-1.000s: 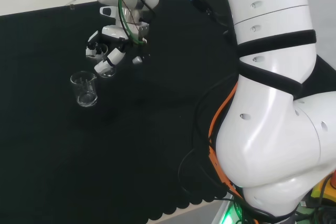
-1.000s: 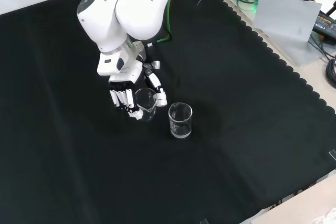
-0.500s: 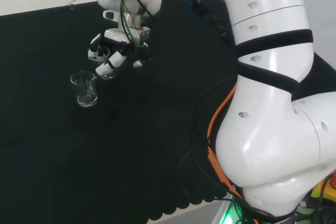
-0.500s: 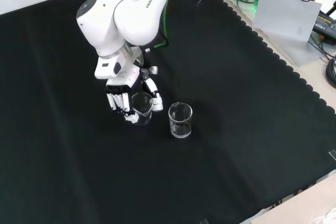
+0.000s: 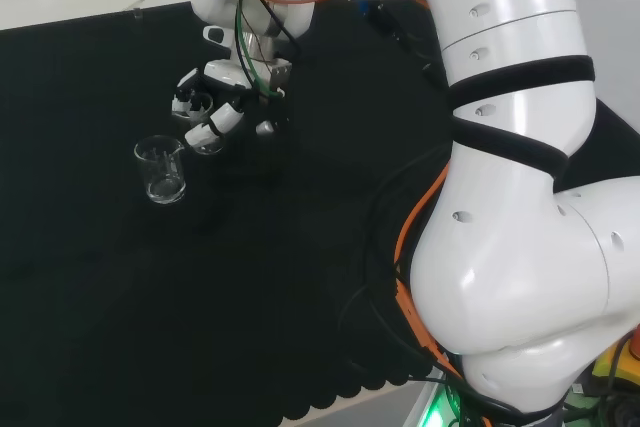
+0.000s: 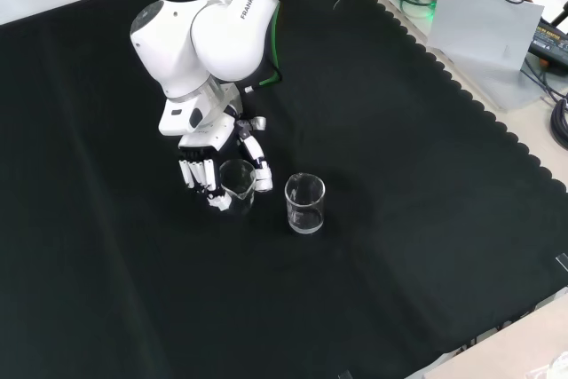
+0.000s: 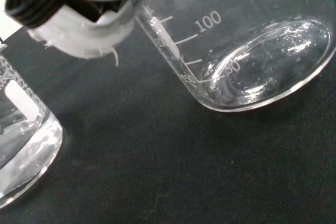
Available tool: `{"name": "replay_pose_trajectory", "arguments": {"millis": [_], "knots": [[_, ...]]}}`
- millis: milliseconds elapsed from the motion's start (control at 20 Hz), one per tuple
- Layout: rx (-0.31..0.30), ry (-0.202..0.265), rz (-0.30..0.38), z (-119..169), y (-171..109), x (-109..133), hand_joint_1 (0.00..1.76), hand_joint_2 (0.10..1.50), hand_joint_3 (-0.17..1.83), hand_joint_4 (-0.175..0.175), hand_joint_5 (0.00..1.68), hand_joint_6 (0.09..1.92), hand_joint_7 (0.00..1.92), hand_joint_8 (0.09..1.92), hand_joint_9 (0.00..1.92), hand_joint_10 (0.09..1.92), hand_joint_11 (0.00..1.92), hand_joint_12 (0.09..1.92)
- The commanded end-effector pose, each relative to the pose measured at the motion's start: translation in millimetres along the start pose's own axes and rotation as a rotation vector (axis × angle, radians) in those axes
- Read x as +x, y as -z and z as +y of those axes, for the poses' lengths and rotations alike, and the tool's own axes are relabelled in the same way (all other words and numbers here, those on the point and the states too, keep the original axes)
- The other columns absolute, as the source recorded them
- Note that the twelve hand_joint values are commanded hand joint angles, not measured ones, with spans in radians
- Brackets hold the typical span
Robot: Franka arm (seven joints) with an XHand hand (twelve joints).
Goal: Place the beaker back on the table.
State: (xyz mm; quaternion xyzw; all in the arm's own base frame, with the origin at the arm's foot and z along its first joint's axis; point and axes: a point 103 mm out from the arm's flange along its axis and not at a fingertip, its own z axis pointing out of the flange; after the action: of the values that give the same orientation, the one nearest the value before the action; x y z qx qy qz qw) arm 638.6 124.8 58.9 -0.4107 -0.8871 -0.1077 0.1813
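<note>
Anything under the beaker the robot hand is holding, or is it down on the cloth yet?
Only bare black cloth lies beneath the held beaker. Its base looks tilted near the cloth; contact cannot be confirmed. The robot hand covers its far side.

1. Even, fairly bright overhead light; the black cloth (image 6: 399,219) soaks it up and reads flat, near featureless, with no hard shadows around the standing beaker (image 6: 304,204).
2. Soft sheen on the white arm link (image 5: 520,197); no blown-out glare.
3. Standing beaker in head view (image 5: 161,169) shows as thin bright rim lines only.
4. Wrist view: the held beaker (image 7: 247,51) carries white highlights along its base; beside it, the white part of the hand (image 7: 79,9) is blurred, out of focus.
</note>
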Motion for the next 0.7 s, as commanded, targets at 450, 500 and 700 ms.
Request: {"name": "replay_pose_trajectory", "arguments": {"millis": [450,500,700], "knots": [[0.011,-0.031,-0.001,-9.9,-6.5,-5.1,1.10,0.73,0.56,0.175,1.21,0.74,1.55,0.09,1.53,0.09,1.11,0.90],[0.011,-0.033,0.001,-11.1,-7.5,-5.8,1.10,0.73,0.56,0.175,1.21,0.74,1.55,0.09,1.52,0.09,1.11,0.90],[0.034,-0.022,0.028,-12.7,-7.8,-7.3,1.09,0.77,0.51,0.175,1.19,0.75,1.52,0.09,1.50,0.09,1.07,0.92]]}}
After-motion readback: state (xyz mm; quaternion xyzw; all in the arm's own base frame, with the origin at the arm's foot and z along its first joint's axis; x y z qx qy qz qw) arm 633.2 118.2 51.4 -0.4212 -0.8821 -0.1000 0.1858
